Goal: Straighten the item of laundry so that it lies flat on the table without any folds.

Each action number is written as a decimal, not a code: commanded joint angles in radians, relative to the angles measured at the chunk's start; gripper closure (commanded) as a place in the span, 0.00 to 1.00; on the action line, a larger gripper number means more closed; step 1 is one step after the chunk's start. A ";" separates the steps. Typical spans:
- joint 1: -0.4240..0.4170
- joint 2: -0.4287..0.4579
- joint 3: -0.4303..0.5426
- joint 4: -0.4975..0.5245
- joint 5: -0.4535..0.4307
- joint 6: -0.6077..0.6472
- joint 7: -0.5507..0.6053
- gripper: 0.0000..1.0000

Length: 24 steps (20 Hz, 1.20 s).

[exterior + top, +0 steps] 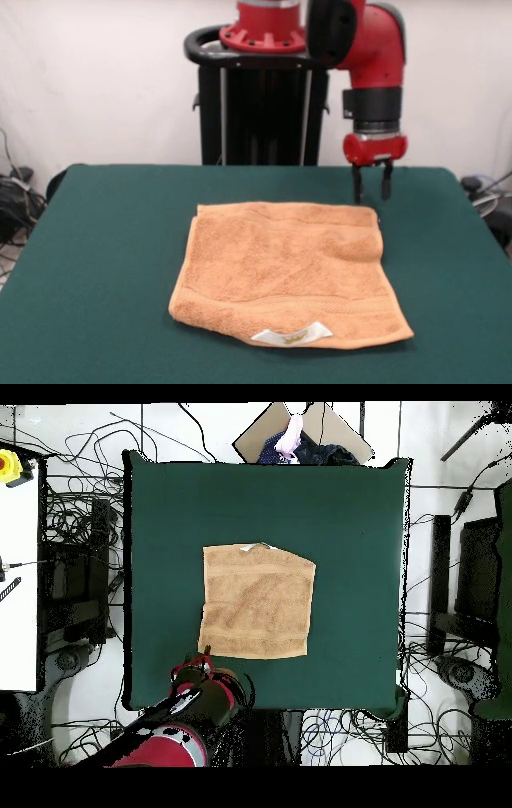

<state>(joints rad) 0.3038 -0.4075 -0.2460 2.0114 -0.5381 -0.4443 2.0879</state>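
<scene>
The orange-tan towel lies spread out in the middle of the dark green table, with a woven band and a small white label at its near edge. Its far right corner looks doubled over, with a thick edge running down the right side. In the overhead view the towel is a rough square. My gripper hangs just above the table beyond the towel's far right corner, fingers apart and empty. In the overhead view the gripper is at the towel's lower left corner.
The black pedestal stands behind the table's far edge. Pink and dark cloths and a cardboard box show beyond the far table edge in the overhead view. Cables and equipment lie on the floor all round the table.
</scene>
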 commanded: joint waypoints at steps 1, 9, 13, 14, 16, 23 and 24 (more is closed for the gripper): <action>-0.016 0.019 0.136 0.047 0.116 -0.028 0.216 0.00; 0.047 0.131 -0.023 -0.033 0.227 -0.101 0.125 0.00; 0.061 0.153 -0.055 -0.034 0.282 -0.106 0.121 0.00; 0.060 0.159 -0.059 -0.038 0.292 -0.110 0.120 0.00; 0.059 0.173 -0.063 -0.045 0.317 -0.123 0.124 0.00; 0.113 0.200 -0.123 -0.069 0.357 -0.100 0.063 0.00; 0.127 0.197 -0.140 -0.085 0.338 -0.065 0.030 0.00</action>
<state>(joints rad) 0.3889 -0.2631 -0.3595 2.0470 -0.2822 -0.5269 2.0879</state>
